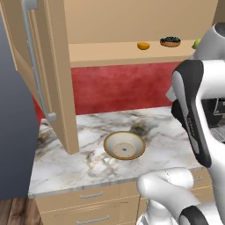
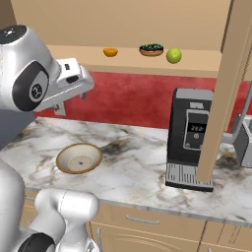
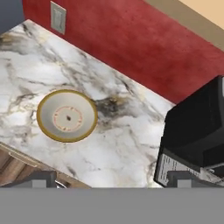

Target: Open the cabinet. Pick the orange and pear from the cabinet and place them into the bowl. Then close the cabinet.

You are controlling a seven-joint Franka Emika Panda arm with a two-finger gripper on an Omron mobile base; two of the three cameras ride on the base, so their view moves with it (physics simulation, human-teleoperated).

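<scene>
A white marble desk veined in grey and brown runs under a red back wall, with tan drawers below its front edge and a pale outlet plate on the wall. The bowl serves as the landmark: it sits upright near the front edge of the desk, its mouth facing up and nothing inside but its cream speckled floor. Bare marble lies all around the bowl, widest toward the black coffee machine, which stands well apart from it along the desk. Above the bowl hangs the cabinet, both doors swung out; the left door stands edge-on beside the bowl, its long silver bar handle running vertically, and the right door drops in front of the coffee machine. On the cabinet shelf, high above and behind the bowl, the orange rests nearest the bowl's side, then a small dark dish, then the pear just beside the dish. The gripper hangs above the desk between bowl and coffee machine, looking down; its fingers stand wide apart and hold nothing.
</scene>
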